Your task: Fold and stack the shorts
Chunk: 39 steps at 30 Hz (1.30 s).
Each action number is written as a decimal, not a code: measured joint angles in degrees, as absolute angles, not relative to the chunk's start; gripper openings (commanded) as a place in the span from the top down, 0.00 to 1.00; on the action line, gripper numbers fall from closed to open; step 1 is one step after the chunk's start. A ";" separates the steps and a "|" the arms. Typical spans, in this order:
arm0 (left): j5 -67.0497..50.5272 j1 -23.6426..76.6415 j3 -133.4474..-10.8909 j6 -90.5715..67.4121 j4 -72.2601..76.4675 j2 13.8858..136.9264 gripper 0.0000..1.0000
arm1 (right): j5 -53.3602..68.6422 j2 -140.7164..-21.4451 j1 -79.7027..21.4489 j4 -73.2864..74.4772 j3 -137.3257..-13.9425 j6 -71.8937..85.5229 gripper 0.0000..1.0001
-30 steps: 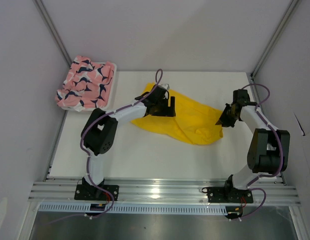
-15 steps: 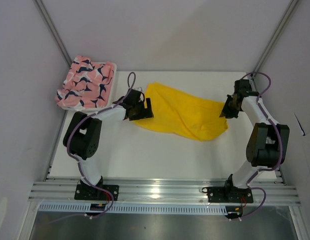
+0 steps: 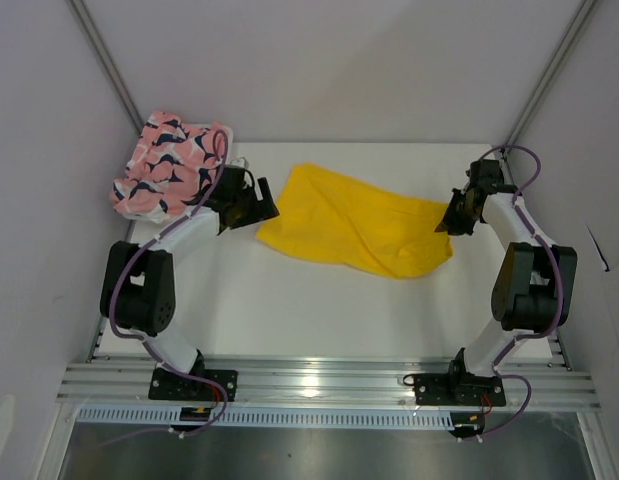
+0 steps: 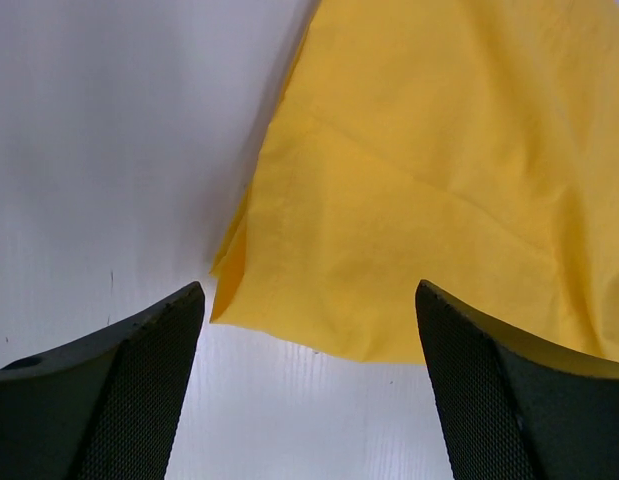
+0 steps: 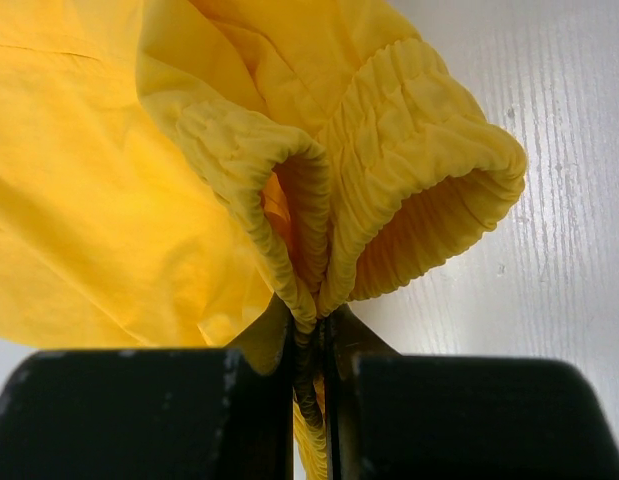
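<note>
The yellow shorts (image 3: 349,225) lie spread across the middle of the white table (image 3: 289,310), their left edge flat on it. My left gripper (image 3: 259,206) hovers just left of that edge, open, with the cloth's corner showing between its fingers; the left wrist view shows it (image 4: 309,288) facing the cloth's hem (image 4: 319,345). At the shorts' right end my right gripper (image 3: 451,222) is shut on the bunched elastic waistband (image 5: 419,170), pinched between its jaws (image 5: 311,325). The pink whale-print shorts (image 3: 169,168) sit in a crumpled heap at the back left corner.
Grey walls and slanted metal posts (image 3: 109,60) close in the table on three sides. An aluminium rail (image 3: 319,385) holding both arm bases runs along the near edge. The pink heap lies close behind my left arm (image 3: 184,235).
My left gripper has come off the yellow shorts and swung left toward the pink heap, opening wider. The yellow cloth now lies stretched flatter. The right gripper shifted slightly back, still gripping.
</note>
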State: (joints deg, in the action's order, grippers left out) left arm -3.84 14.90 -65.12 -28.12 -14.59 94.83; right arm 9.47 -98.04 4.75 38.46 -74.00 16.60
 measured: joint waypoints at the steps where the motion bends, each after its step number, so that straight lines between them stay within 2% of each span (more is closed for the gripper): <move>1: -3.86 14.87 -65.28 -27.88 -14.81 95.24 0.14 | 9.67 -98.04 4.75 38.37 -74.00 16.60 1.00; 12: -5.39 14.81 -68.10 -25.67 -18.22 103.15 0.35 | 11.31 -98.04 4.75 37.56 -73.87 16.40 1.00; 15: -5.41 14.81 -68.93 -25.08 -19.11 104.40 0.52 | 11.46 -98.04 4.78 37.28 -73.49 16.40 1.00; 16: -5.43 14.81 -69.06 -24.91 -19.46 104.64 0.63 | 11.46 -98.04 4.82 37.23 -73.36 16.40 1.00; 18: -5.69 14.81 -69.08 -24.49 -19.79 104.86 0.74 | 11.49 -98.04 4.93 37.19 -73.17 16.40 1.00; 19: -5.80 14.81 -69.08 -24.40 -19.90 104.90 0.86 | 11.49 -98.04 5.02 37.17 -73.10 16.40 1.00; 21: -5.93 14.81 -69.08 -24.34 -19.90 104.92 1.00 | 11.46 -98.04 5.04 37.15 -73.06 16.40 1.00; 27: -4.12 14.68 -68.69 -24.16 -19.94 104.90 1.00 | 11.07 -98.96 5.43 37.45 -73.36 16.47 1.00; 39: -2.98 12.58 -60.51 -26.11 -16.36 102.96 1.00 | 10.37 -103.83 7.60 38.70 -74.54 18.83 1.00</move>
State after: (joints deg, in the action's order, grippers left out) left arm -2.98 12.58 -60.51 -26.11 -16.36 102.96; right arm 10.37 -103.83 7.60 38.70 -74.54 18.83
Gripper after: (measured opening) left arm 0.002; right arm 0.076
